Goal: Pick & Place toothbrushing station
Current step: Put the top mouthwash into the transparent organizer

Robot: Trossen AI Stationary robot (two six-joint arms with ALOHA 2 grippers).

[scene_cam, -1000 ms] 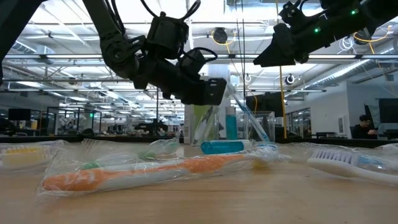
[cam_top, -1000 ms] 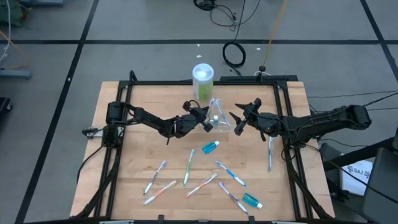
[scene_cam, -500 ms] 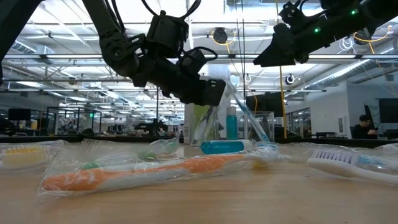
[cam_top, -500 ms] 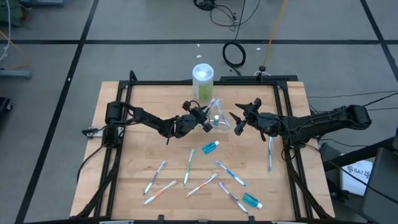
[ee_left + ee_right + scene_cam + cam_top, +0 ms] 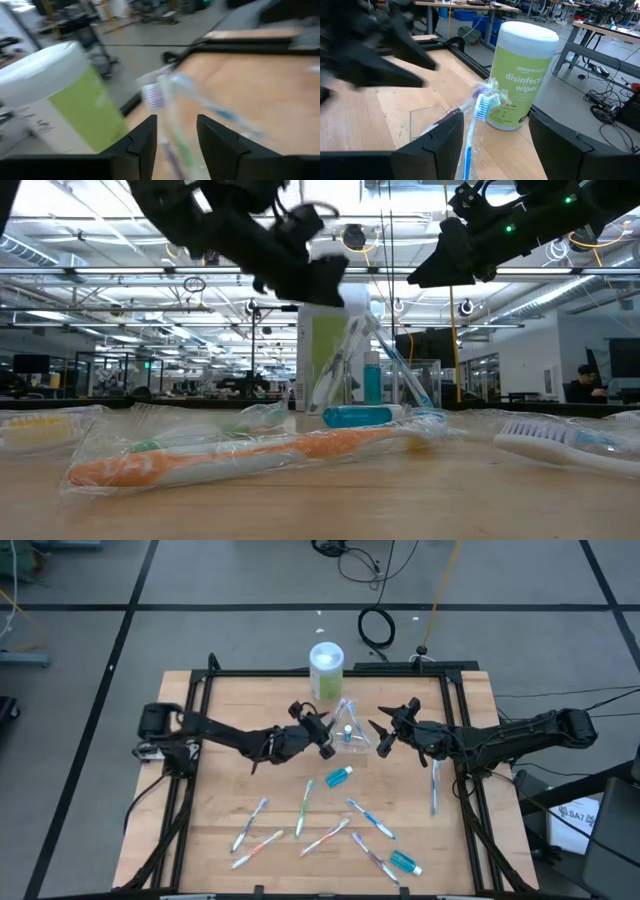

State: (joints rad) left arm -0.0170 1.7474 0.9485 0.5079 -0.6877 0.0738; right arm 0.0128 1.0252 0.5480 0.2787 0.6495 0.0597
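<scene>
At the back-centre of the tabletop (image 5: 215, 755) a clear holder (image 5: 351, 734) stands just in front of a green wipes canister (image 5: 326, 670), with wrapped toothbrushes (image 5: 479, 111) leaning upright in it.

Left arm: its hand (image 5: 320, 733) hovers just beside the holder's left side, above the wood. In its wrist view the two fingers (image 5: 142, 137) stand apart with a brush head seen in the gap beyond them, apparently pinching nothing; I judge it part-spread and empty, probably letting go of a brush set in the holder.

Doing this step well: judged, the hand should draw straight back and up, fingers clear of the crinkly wrappers, so no brush is dragged or the light holder tipped.

Centre front: the remaining toothbrushes (image 5: 303, 808) lie scattered flat, well apart from the holder, with a teal tube (image 5: 339, 776) near it and another tube (image 5: 404, 862) at the front edge.

Right arm: its hand (image 5: 388, 728) waits just right of the holder, fingers (image 5: 432, 145) spread wide, holding nothing.
</scene>
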